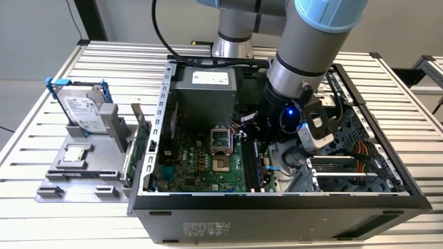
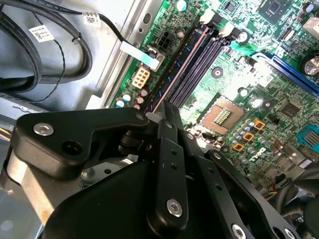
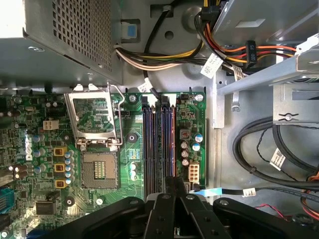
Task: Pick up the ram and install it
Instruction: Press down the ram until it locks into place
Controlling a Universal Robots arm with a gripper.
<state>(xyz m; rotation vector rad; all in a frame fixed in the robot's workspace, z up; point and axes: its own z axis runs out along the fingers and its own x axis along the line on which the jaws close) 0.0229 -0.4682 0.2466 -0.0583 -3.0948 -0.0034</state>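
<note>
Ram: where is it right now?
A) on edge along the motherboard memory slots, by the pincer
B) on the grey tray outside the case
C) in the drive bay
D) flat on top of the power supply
A: in the first wrist view the ram stands on edge along the memory slots beside the CPU socket, with one end at the pincer.

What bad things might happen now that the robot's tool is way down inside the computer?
1. The ram stands on edge among narrow slots. If it is tilted, pushing down might bend it or hurt the slot.
2. The tool sits close to small capacitors beside the slots, so a sideways slip could knock them.
</note>
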